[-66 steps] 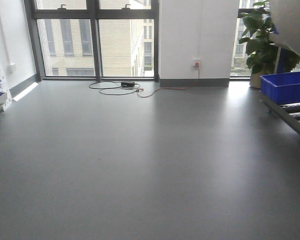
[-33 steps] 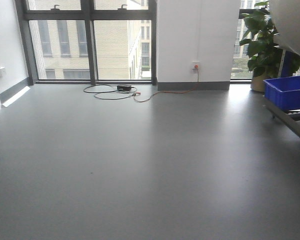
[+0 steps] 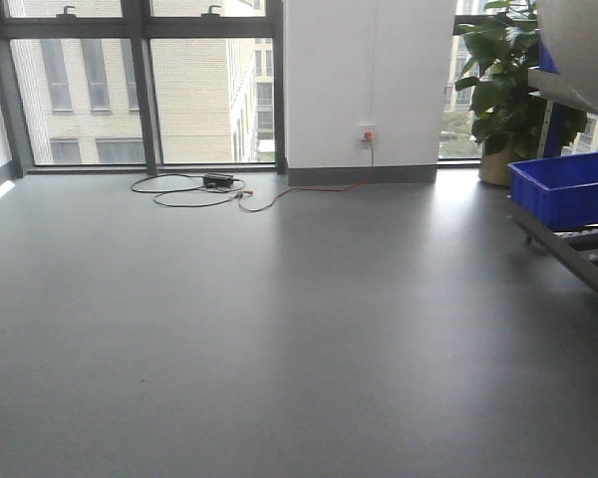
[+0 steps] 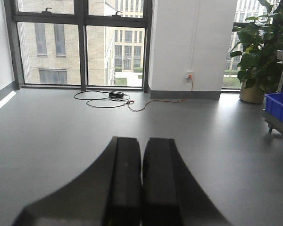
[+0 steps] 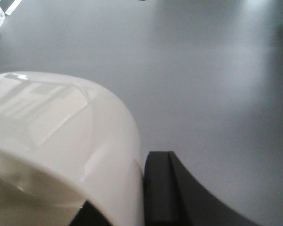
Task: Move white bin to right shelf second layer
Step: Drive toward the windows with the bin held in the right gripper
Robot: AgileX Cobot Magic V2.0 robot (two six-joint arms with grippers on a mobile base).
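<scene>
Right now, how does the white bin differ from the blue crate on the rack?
The white bin is cream, glossy and rounded; the blue crate is blue and straight-sided. The white bin is held in the right gripper; the blue crate rests on the roller rack. Both look plastic.

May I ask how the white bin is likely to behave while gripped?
The white bin looks glossy, so probably slippery. Its thin-looking wall suggests it is light. Pinched on one side by the right gripper, it may tilt.
</scene>
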